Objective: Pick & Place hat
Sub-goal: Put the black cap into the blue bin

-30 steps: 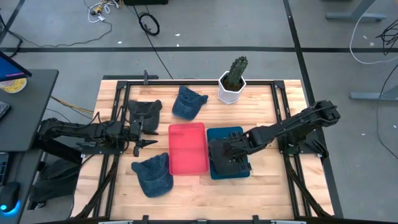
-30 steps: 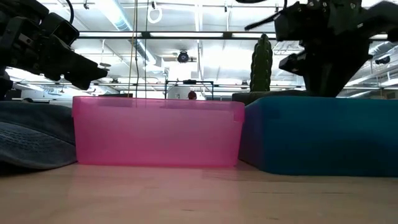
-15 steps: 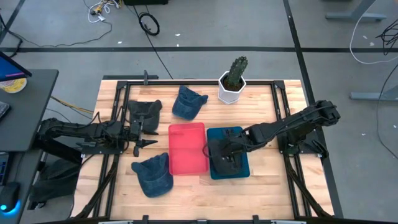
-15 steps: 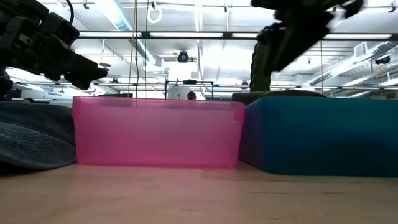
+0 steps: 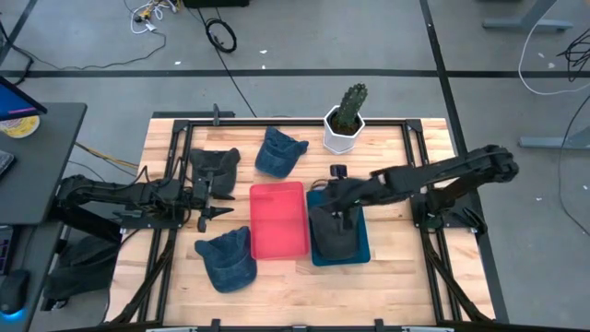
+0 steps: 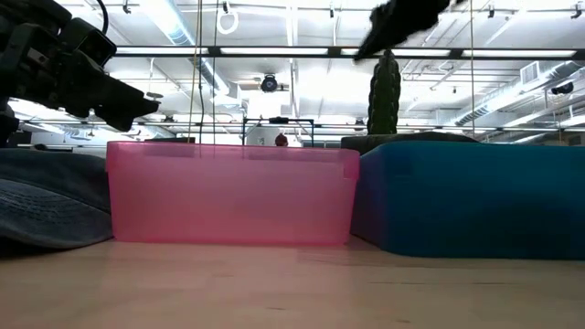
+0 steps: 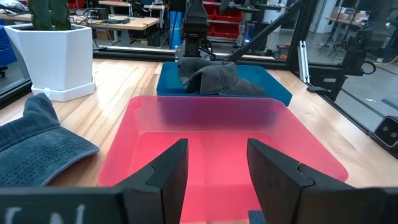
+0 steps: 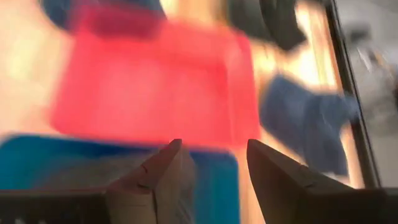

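A dark grey hat (image 5: 337, 237) lies in the blue bin (image 5: 361, 254); the left wrist view shows that hat (image 7: 217, 79) there too. My right gripper (image 5: 337, 203) hangs open above it, clear of the hat, and its open fingers (image 8: 214, 158) look down on the bins. My left gripper (image 5: 210, 197) waits open at the table's left, level and facing the pink bin (image 7: 205, 140). Two blue denim hats (image 5: 279, 150) (image 5: 228, 259) and another dark grey hat (image 5: 214, 164) rest flat on the table.
The pink bin (image 5: 278, 219) stands right beside the blue bin at mid table. A cactus in a white pot (image 5: 346, 121) stands near the far edge. Black frame rails (image 5: 426, 157) run along the table's sides. Bare wood shows along the near edge.
My right gripper has risen out of the blue bin and drawn back toward the far edge. In the low view it has climbed to the top of the picture. The dark grey hat stays lying in the blue bin.
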You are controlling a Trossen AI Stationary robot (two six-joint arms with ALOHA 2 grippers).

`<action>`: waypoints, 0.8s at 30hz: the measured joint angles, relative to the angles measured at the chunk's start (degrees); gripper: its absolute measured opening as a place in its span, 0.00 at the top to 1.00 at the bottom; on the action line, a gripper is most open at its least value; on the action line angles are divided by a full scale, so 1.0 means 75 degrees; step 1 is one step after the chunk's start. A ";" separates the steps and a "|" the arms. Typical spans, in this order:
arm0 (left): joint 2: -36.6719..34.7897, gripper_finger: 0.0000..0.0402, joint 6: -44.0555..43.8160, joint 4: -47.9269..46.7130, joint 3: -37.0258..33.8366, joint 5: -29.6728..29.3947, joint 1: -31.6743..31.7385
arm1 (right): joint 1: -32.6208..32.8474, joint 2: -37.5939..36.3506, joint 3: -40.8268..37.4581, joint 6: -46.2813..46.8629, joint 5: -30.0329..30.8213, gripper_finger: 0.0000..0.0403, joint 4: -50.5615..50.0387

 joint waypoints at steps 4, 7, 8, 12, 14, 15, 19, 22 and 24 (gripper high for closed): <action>0.0000 0.58 0.0013 0.0000 -0.0001 0.0000 0.0012 | -0.0352 -0.1153 -0.0817 -0.0328 -0.0776 0.54 0.1481; 0.0000 0.58 0.0216 0.0004 0.0001 -0.0106 0.0014 | -0.0559 -0.2064 -0.1528 -0.0339 -0.1076 0.54 0.2524; -0.0003 0.58 0.0332 0.0005 0.0000 -0.0181 0.0012 | -0.0609 -0.2376 -0.1758 -0.0315 -0.1169 0.54 0.2718; -0.0003 0.58 0.0651 0.0006 0.0001 -0.0335 0.0014 | -0.0710 -0.3653 -0.2788 -0.0041 -0.1337 0.54 0.3354; -0.0003 0.58 0.0634 0.0003 -0.0001 -0.0335 0.0012 | -0.0708 -0.4312 -0.3342 0.0074 -0.1354 0.54 0.3771; -0.0003 0.58 0.0614 0.0003 0.0002 -0.0336 0.0012 | -0.0704 -0.4631 -0.3632 0.0098 -0.1387 0.54 0.4020; -0.0003 0.58 0.0478 0.0014 -0.0001 -0.0338 0.0012 | -0.0705 -0.5725 -0.4985 0.0178 -0.1735 0.54 0.5421; 0.0000 0.58 0.0423 0.0055 0.0000 -0.0413 0.0012 | -0.0707 -0.6319 -0.5882 0.0177 -0.1809 0.54 0.6398; -0.0003 0.58 0.0404 0.0102 0.0001 -0.0545 0.0012 | -0.0740 -0.6788 -0.6321 0.0180 -0.1812 0.54 0.6693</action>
